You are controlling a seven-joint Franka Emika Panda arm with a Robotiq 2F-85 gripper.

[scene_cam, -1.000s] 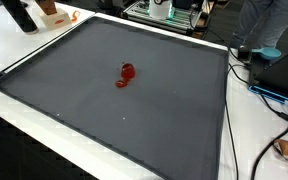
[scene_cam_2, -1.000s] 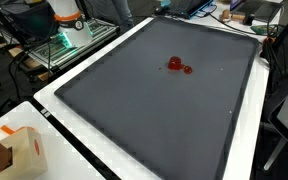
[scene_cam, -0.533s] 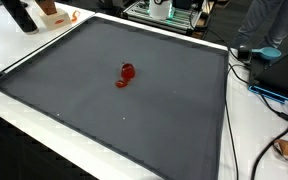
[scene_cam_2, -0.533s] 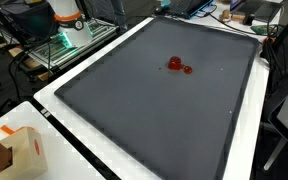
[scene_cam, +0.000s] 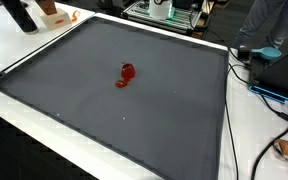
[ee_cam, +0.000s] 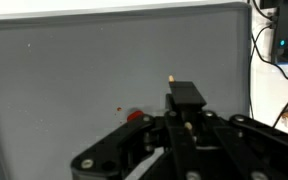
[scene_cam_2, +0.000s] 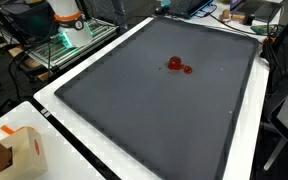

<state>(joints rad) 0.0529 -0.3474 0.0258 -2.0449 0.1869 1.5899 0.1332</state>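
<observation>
Claw (ee_cam: 185,98) — black glossy linkages, squared tip, thin tan stick held in it.

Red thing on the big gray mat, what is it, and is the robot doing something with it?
A small red thing lies by itself near the middle of the gray mat, and it is too small to tell what it is. Only the wrist view shows the robot's pincer, which hangs above the mat with the red thing peeking out beside it. The pincer is not touching it. The pincer is nearly shut, holding a thin tan stick.
</observation>
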